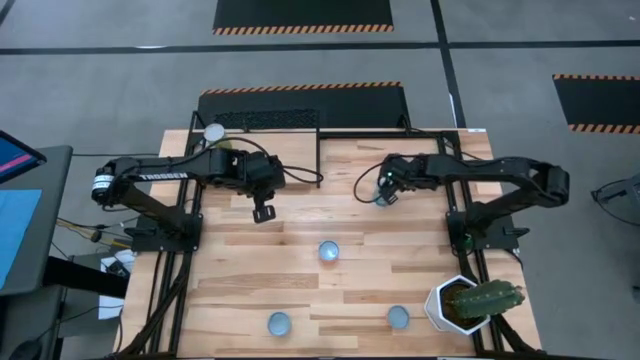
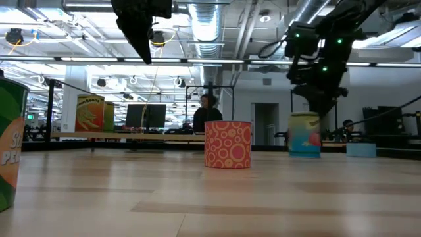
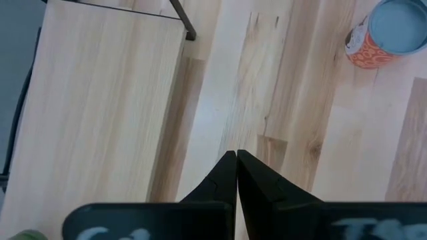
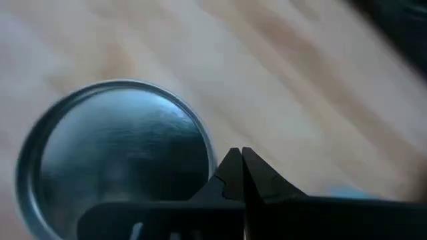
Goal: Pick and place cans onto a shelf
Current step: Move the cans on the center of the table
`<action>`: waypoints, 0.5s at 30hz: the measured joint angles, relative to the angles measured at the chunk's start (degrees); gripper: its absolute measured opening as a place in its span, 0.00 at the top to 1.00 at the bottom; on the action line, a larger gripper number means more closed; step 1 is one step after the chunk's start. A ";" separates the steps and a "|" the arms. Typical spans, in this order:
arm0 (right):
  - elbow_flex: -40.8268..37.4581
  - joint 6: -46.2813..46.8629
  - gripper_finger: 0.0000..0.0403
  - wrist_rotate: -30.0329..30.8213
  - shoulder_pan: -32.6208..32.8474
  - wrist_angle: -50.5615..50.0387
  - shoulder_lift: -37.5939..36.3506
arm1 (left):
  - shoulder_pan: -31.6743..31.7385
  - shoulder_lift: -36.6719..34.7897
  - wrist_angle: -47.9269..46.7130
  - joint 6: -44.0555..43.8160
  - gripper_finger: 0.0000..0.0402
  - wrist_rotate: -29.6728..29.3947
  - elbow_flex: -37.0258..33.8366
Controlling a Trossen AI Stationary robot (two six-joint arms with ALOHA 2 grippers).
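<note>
The shelf (image 1: 262,120), a pale board framed in black rods, lies along the far edge of the planked surface (image 1: 300,290), with a white-topped can (image 1: 214,131) upright at its left end. Three blue-topped cans stand upright on the surface nearer than the shelf: one centrally (image 1: 329,251), two by the near edge (image 1: 279,323) (image 1: 399,317). A cactus sits in a white pot (image 1: 452,302) at the near right corner. The left claw (image 1: 263,212), fingers pressed together and empty, hovers just off the shelf's near edge. The right claw (image 1: 385,197), also closed, carries another upright can (image 4: 113,160) by its rim.
</note>
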 joint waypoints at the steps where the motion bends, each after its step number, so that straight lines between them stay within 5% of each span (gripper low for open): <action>1: 0.00 -0.90 0.99 -1.86 0.73 2.38 0.66 | 0.00 0.00 0.00 0.00 1.00 0.00 0.00; 6: 0.02 -5.65 0.99 -10.19 5.68 13.95 0.59 | 0.02 0.00 0.00 0.09 1.00 -0.04 0.00; 12: 0.02 -2.59 0.99 -1.77 8.58 4.07 -4.49 | 0.00 0.00 0.00 -0.14 1.00 -0.04 0.00; 15: 0.01 -0.53 0.99 -2.90 8.80 1.70 -5.92 | 0.02 -0.02 -0.01 -0.31 1.00 -0.04 0.00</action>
